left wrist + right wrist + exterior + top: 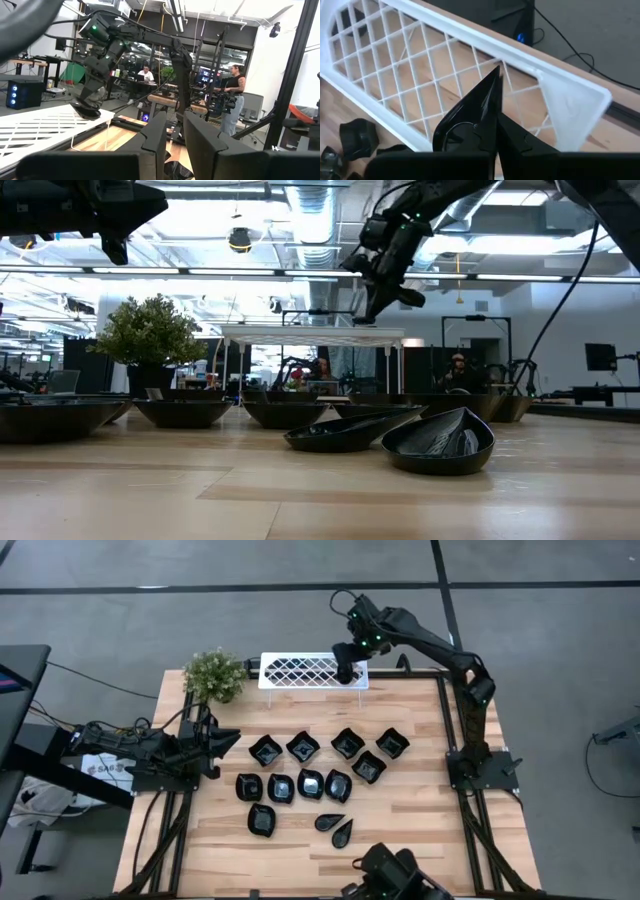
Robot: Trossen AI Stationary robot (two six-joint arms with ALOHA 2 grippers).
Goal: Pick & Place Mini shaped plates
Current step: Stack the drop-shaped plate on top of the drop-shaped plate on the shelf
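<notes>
Several small glossy black mini shaped plates (300, 775) rest on their bases in loose rows mid-table, with two teardrop ones (337, 827) nearest the front. My right gripper (345, 668) hangs over the right end of the white lattice rack (300, 670) at the far edge, shut on one black plate (475, 112). My left gripper (228, 740) waits at the table's left edge, its fingers (155, 140) apart with nothing between them. My right gripper pinches the plate by its rim (487, 131) between its two fingers, slanting down from above. The plate stands on edge, a pointed corner (495, 75) sticking out past the fingertips. It hangs just over the rack's right end; whether it touches the rack I cannot tell.
A small green bushy plant (214, 675) stands at the far left corner beside the rack. A dark device (390, 875) sits at the near edge. Bare wood lies left of the plates and along the front. People sit and stand in the room beyond the table.
</notes>
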